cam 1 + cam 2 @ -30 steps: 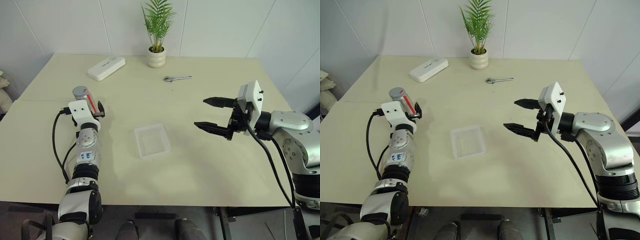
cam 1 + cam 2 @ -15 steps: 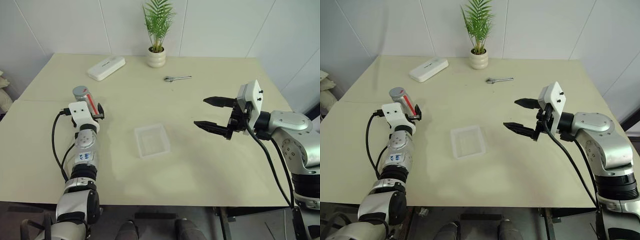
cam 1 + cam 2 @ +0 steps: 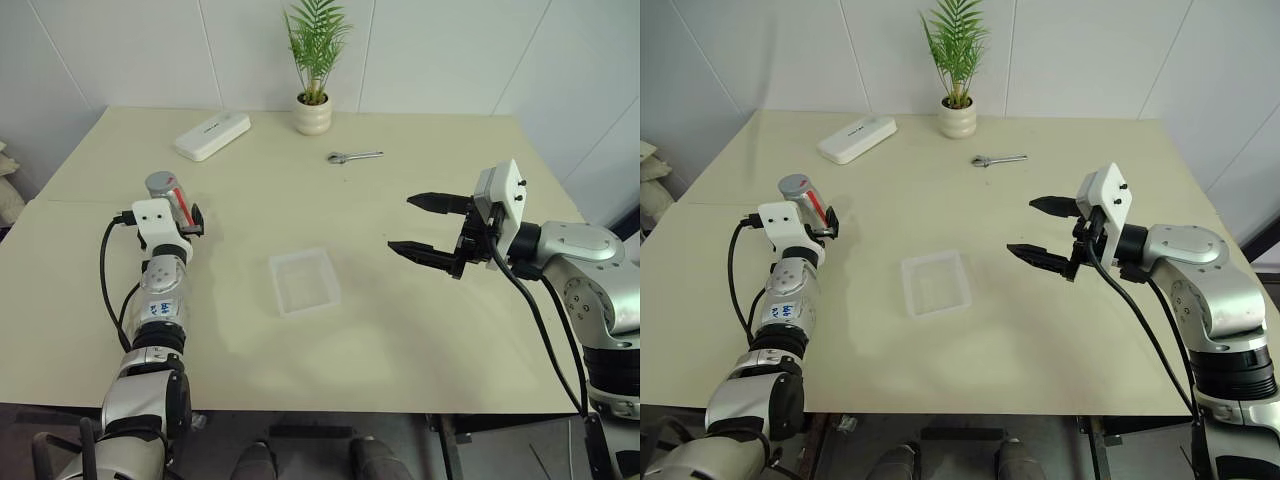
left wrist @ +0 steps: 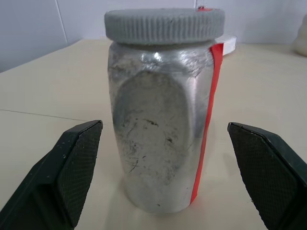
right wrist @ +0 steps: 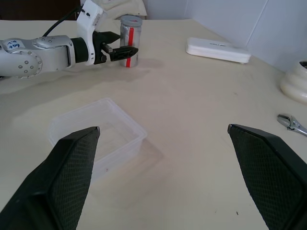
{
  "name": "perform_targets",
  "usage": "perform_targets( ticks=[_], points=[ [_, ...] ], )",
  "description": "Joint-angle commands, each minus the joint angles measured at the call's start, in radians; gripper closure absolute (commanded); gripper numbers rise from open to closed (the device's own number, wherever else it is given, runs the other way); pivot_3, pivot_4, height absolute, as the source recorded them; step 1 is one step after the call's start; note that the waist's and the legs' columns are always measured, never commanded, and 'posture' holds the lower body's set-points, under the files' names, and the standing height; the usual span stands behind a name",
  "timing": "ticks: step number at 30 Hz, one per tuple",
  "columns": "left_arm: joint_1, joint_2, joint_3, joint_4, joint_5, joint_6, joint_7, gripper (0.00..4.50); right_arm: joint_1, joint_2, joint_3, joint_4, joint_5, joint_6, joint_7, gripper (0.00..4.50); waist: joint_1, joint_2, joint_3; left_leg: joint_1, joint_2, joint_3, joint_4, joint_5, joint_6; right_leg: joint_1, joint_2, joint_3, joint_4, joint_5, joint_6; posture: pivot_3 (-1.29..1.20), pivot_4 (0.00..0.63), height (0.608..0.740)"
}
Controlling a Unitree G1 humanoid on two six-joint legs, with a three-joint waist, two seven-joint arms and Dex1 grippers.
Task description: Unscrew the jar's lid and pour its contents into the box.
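The left arm's white wrist block hides the jar's (image 3: 168,195) lower half.

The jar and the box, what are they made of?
The jar looks like metal: silvery, shiny and scuffed, with a red stripe that may be tape. Its lid looks like dull grey plastic with ridges around the edge. The box looks like clear plastic, since the table shows through it.

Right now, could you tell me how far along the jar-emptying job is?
Nothing looks finished yet: the lid sits on the jar, which stands upright on the table. In hand: the left gripper is open, its fingers either side of the jar without touching. The right gripper waits open above the table. Left: grasp, unscrew, and pour into the box, which looks empty.
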Motion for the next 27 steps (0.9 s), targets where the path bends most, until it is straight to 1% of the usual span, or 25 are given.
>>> perform_targets(
  ticks=[1, 13, 20, 27],
  points=[
    [-0.037, 0.024, -0.005, 0.000, 0.013, -0.038, -0.003, 0.05, -0.002, -0.006, -0.022, -0.028, 0.002, -0.008, -0.008, 0.00, 0.000, 0.000, 0.000, 0.000, 0.000, 0.000, 0.000, 0.000, 0.000, 0.000, 0.000, 0.000, 0.000, 0.000, 0.000, 0.00, 0.150, 0.740],
    [-0.050, 0.039, 0.001, 0.015, 0.016, -0.044, 0.011, 0.05, 0.007, -0.010, -0.026, -0.040, 0.014, 0.001, 0.000, 0.00, 0.000, 0.000, 0.000, 0.000, 0.000, 0.000, 0.000, 0.000, 0.000, 0.000, 0.000, 0.000, 0.000, 0.000, 0.000, 0.00, 0.150, 0.740],
    [-0.054, 0.044, 0.006, 0.012, 0.015, -0.035, 0.027, 0.05, 0.021, -0.029, -0.035, -0.079, 0.093, 0.062, 0.059, 0.00, 0.000, 0.000, 0.000, 0.000, 0.000, 0.000, 0.000, 0.000, 0.000, 0.000, 0.000, 0.000, 0.000, 0.000, 0.000, 0.00, 0.150, 0.740],
    [-0.072, 0.048, 0.007, 0.041, 0.017, -0.025, 0.055, 0.05, 0.013, -0.023, -0.036, -0.065, 0.070, 0.045, 0.041, 0.00, -0.001, 0.000, 0.000, 0.000, 0.000, 0.000, 0.000, 0.000, 0.000, 0.000, 0.000, 0.000, 0.000, 0.000, 0.000, 0.00, 0.150, 0.740]
  ],
)
